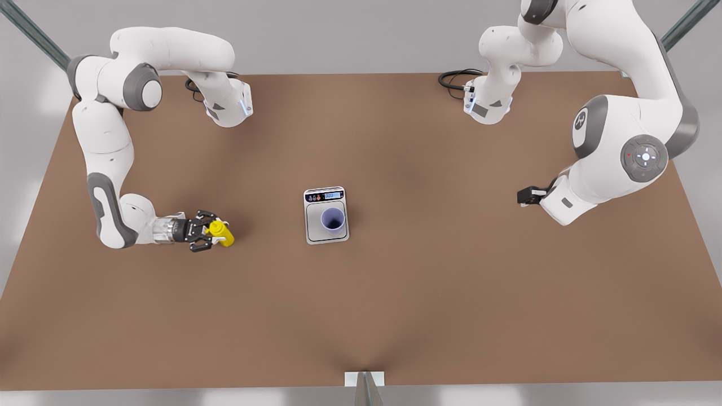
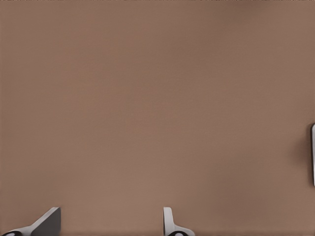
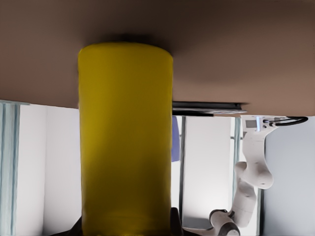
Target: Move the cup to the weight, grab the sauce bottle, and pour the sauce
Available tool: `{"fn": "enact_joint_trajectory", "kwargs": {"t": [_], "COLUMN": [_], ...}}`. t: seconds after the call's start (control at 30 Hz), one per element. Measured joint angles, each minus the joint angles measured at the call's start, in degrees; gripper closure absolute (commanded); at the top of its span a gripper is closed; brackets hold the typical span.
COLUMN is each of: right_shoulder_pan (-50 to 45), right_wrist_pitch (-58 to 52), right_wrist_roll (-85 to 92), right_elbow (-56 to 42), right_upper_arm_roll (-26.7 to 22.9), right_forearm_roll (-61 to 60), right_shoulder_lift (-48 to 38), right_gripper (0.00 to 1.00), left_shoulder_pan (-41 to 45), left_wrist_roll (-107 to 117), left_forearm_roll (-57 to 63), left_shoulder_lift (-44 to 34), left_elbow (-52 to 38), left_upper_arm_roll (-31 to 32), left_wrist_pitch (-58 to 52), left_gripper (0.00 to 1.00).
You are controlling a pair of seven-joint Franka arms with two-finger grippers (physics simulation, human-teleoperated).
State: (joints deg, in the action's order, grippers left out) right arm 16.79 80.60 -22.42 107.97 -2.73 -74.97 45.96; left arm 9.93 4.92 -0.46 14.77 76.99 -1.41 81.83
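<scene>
The yellow sauce bottle (image 1: 222, 233) stands on the brown table at the front view's left and looms close up in the right wrist view (image 3: 125, 137). My right gripper (image 1: 210, 231) reaches in level from the side and is shut on it. The lavender-blue cup (image 1: 333, 220) sits upright on the plate of the weight (image 1: 313, 232), a silver scale at the table's middle. A sliver of the cup (image 3: 175, 140) peeks out behind the bottle. My left gripper (image 1: 524, 195) waits open over bare table at the front view's right, with the weight's edge (image 2: 313, 155) just visible from its wrist.
The brown table (image 1: 451, 282) stretches wide around the weight. Black cables (image 1: 454, 79) lie near the far edge by one arm's base. A small white bracket (image 1: 364, 379) sits at the near edge.
</scene>
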Motion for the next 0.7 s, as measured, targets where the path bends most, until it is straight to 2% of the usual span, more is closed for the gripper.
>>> {"fn": "enact_joint_trajectory", "kwargs": {"t": [0.03, 0.1, 0.13, 0.7], "right_shoulder_pan": [0.0, 0.0, 0.1, 0.1], "right_wrist_pitch": [0.0, 0.0, 0.0, 1.0], "right_wrist_roll": [0.0, -0.3, -0.7, -1.0], "right_elbow": [0.0, -0.4, -0.5, -2.8], "right_upper_arm_roll": [0.0, 0.0, 0.0, 0.2], "right_forearm_roll": [0.1, 1.4, 1.5, 2.5], "right_shoulder_lift": [0.0, -0.1, -0.2, -0.3], "right_gripper": [0.19, 0.16, 0.0, 0.0], "left_shoulder_pan": [0.0, 0.0, 0.0, 0.0], "left_wrist_roll": [0.0, 0.0, 0.0, 0.0], "left_forearm_roll": [0.0, 0.0, 0.0, 0.0], "left_shoulder_lift": [0.0, 0.0, 0.0, 0.0], "left_elbow": [0.0, 0.0, 0.0, 0.0], "left_upper_arm_roll": [0.0, 0.0, 0.0, 0.0], "left_wrist_pitch": [0.0, 0.0, 0.0, 0.1], "left_gripper": [0.0, 0.0, 0.0, 0.0]}}
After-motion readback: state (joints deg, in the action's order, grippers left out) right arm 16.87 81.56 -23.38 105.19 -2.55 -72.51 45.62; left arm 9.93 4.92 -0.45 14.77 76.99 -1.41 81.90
